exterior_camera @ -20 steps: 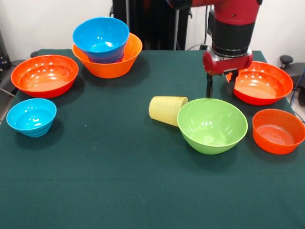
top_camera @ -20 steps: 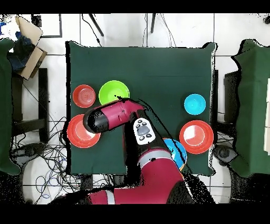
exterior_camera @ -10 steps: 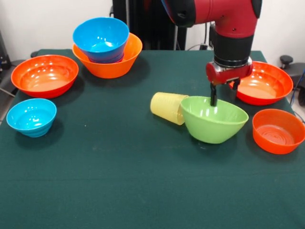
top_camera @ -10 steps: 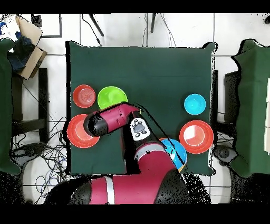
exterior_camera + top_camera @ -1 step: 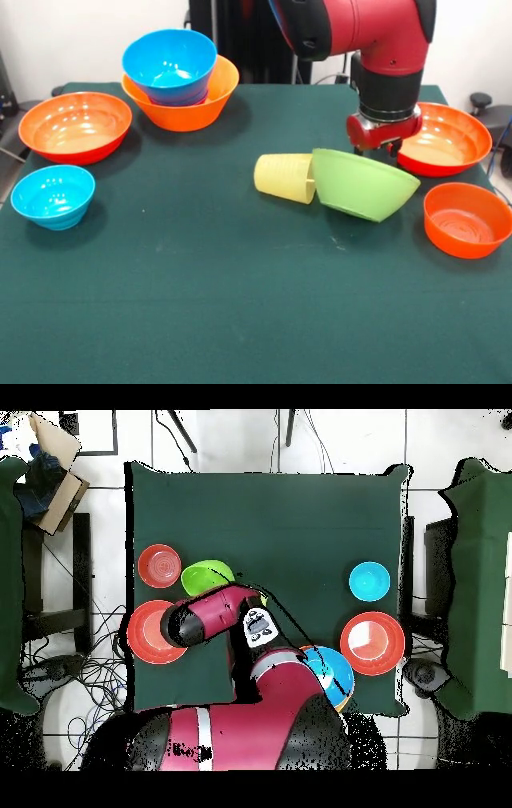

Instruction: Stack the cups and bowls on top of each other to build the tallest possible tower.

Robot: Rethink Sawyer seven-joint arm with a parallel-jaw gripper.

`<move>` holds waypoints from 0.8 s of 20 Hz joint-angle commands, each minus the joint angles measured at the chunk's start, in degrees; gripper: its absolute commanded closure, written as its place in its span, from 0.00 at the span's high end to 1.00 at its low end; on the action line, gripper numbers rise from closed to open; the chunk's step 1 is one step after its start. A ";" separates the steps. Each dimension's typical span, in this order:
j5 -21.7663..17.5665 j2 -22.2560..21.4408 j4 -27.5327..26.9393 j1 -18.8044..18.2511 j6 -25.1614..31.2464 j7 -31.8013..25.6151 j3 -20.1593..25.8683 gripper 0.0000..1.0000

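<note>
My gripper point(image 5: 376, 149) is open on the far rim of the lime green bowl point(image 5: 358, 186), which sits tilted on the table with its outside facing the front view; the bowl hides the fingertips. In the overhead view the green bowl point(image 5: 204, 572) pokes out from under the arm. The pale-yellow cup point(image 5: 284, 178) lies on its side, touching the green bowl's left edge. At the far left stands the tower point(image 5: 182, 108): a light-orange bowl with a blue bowl point(image 5: 170, 64) nested in it.
A large red-orange bowl point(image 5: 76, 126) and a small cyan bowl point(image 5: 53, 196) sit at the left. Another large red-orange bowl point(image 5: 444, 138) is just behind the gripper on the right, with a small orange bowl point(image 5: 466, 218) in front of it.
The gripper came down onto the green bowl's far rim. The bowl tipped from upright to tilted and shifted slightly. The cup was nudged a little.
</note>
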 commanded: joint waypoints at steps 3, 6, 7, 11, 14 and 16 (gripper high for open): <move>-3.79 0.48 -2.79 0.78 -2.15 1.15 0.05 1.00; -3.47 0.14 -2.72 0.89 -1.87 1.27 0.00 0.00; -3.20 0.03 -2.46 0.78 -1.07 1.10 0.07 0.00; -2.60 -1.89 -1.49 0.10 -1.36 1.58 0.33 0.00; -1.91 -3.52 -0.34 -0.17 0.74 1.33 0.18 0.00; -1.85 -3.71 0.01 -0.36 1.02 1.00 0.61 0.00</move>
